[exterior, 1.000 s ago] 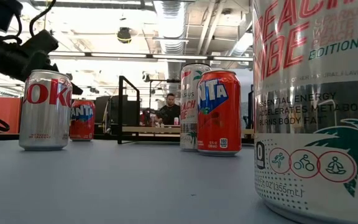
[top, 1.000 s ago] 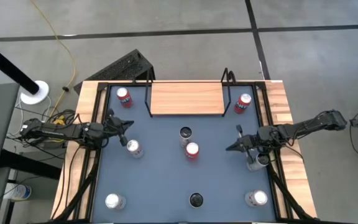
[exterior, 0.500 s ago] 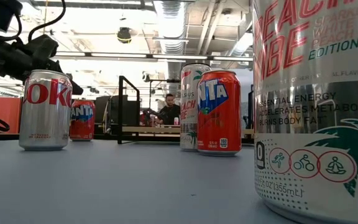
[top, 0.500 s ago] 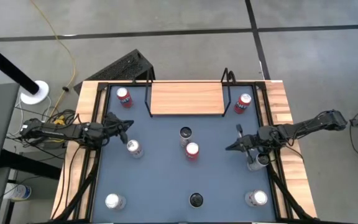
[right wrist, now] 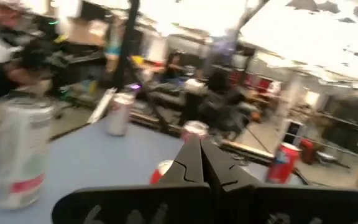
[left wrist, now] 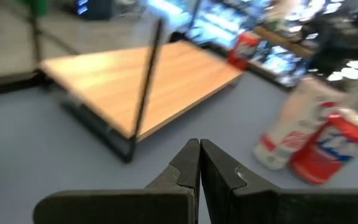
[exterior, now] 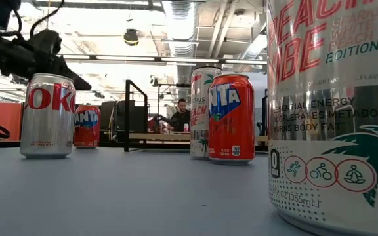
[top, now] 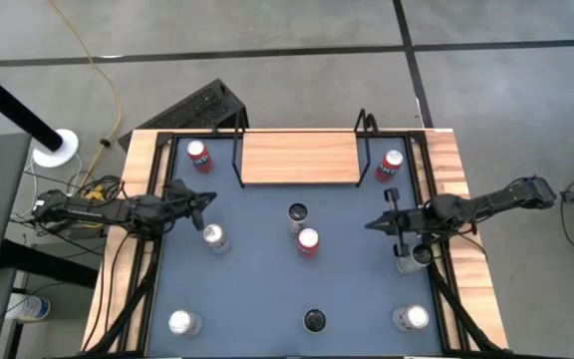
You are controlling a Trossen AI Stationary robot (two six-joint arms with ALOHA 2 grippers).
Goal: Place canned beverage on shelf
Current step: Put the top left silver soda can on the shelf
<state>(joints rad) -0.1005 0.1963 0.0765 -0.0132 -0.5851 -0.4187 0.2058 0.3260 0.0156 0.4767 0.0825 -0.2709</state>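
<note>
The shelf (top: pixel 299 158), a light-wood board on a black wire frame, stands at the table's far middle with nothing on it; it also shows in the left wrist view (left wrist: pixel 142 78). Several cans stand upright on the blue tabletop, among them a red one (top: pixel 308 241) and a dark-topped one (top: pixel 297 215) at the centre. My left gripper (top: pixel 207 200) hovers shut at the left, above a silver can (top: pixel 214 237). My right gripper (top: pixel 371 224) hovers shut at the right. Both show shut in the wrist views (left wrist: pixel 199 147) (right wrist: pixel 199 147).
Red cans stand left (top: pixel 199 155) and right (top: pixel 391 165) of the shelf. A can (top: pixel 415 256) stands under my right arm. Three more cans (top: pixel 181 322) (top: pixel 314 320) (top: pixel 411 317) line the near edge. Wooden rails (top: pixel 461 189) border the table. A person sits in the room beyond (exterior: pixel 179 115).
My right gripper has risen clearly and tipped its fingers upward, rolling as it went; it stays shut. My left gripper has rolled about its own line without leaving its place. No can has moved.
</note>
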